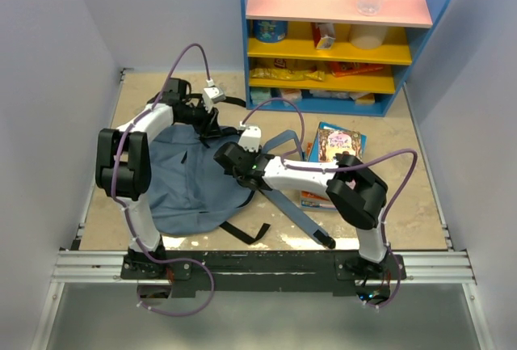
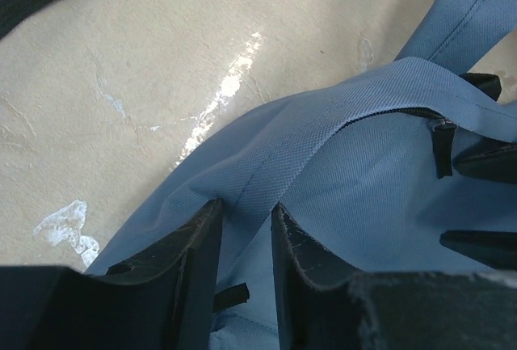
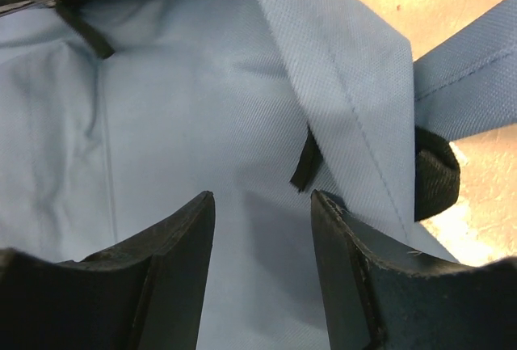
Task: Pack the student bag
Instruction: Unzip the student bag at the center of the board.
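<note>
The student bag (image 1: pixel 182 184), grey-blue and rounded, lies flat left of the table's middle, and its padded strap (image 1: pixel 295 204) trails to the right. My left gripper (image 1: pixel 212 128) is at the bag's far edge. In the left wrist view it (image 2: pixel 246 211) is partly open around a folded fabric band of the bag (image 2: pixel 323 140), next to a black zip pull (image 2: pixel 440 144). My right gripper (image 1: pixel 230 160) hovers over the bag's right side. In the right wrist view it (image 3: pixel 262 198) is open and empty, just above the bag's cloth (image 3: pixel 178 107).
Colourful books (image 1: pixel 333 154) lie right of the bag, partly under the right arm. A blue shelf unit (image 1: pixel 339 39) with snacks and bottles stands at the back. Walls close in on the left and right. A thin black webbing strap (image 1: pixel 246 233) lies near the front edge.
</note>
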Action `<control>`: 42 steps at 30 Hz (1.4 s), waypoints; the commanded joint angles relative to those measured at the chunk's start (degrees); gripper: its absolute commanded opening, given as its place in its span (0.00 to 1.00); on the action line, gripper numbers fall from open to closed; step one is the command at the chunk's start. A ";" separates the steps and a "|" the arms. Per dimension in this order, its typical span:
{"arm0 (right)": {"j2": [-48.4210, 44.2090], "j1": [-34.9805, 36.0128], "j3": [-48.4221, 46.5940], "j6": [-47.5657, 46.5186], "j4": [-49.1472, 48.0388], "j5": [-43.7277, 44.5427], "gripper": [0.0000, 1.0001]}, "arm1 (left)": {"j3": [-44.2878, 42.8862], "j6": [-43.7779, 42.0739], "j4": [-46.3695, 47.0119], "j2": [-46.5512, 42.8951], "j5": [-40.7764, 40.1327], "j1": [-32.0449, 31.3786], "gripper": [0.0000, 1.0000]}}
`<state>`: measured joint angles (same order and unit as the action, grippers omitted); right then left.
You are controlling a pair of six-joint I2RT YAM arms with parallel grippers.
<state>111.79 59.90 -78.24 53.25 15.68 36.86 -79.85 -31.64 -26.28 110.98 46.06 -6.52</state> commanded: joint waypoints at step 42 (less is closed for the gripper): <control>-16.69 -2.42 4.32 -31.54 -2.94 -10.93 0.00 | 3.39 2.63 5.80 -3.14 0.17 -0.59 0.29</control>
<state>97.19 57.98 -74.63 26.26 12.69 30.85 -77.30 -30.48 -23.07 109.97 46.22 -6.57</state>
